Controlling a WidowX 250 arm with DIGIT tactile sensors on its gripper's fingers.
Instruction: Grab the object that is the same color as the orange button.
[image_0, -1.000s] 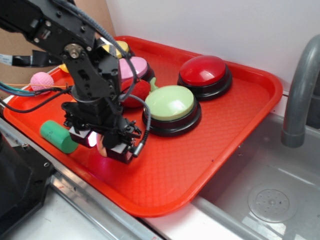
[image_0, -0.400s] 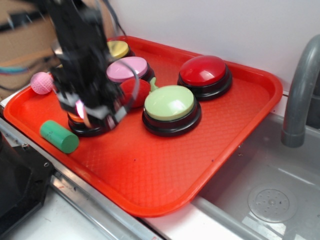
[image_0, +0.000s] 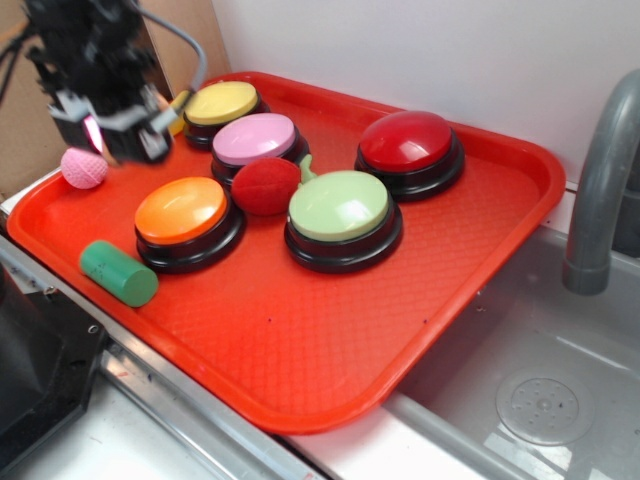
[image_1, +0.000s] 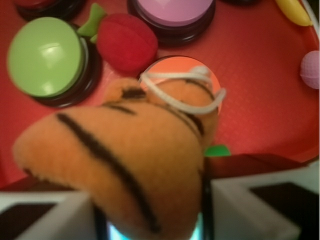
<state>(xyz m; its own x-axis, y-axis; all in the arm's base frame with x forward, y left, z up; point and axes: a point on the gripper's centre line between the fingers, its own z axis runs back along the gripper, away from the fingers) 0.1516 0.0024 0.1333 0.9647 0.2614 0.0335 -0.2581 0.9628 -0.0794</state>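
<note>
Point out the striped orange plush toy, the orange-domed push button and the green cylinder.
Striped orange plush toy (image_1: 125, 165): wrist view, striped body.
Orange-domed push button (image_0: 181, 209): exterior view, dome centre.
Green cylinder (image_0: 113, 268): exterior view, curved side.

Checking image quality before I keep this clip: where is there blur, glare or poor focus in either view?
Exterior view: the gripper is motion-smeared, while the red plastic tray and glossy orange dome button are sharp; soft window glare on the dark red dome button. Wrist view: the striped orange plush toy fills the foreground out of focus; the light green dome button shows a small highlight.
</note>
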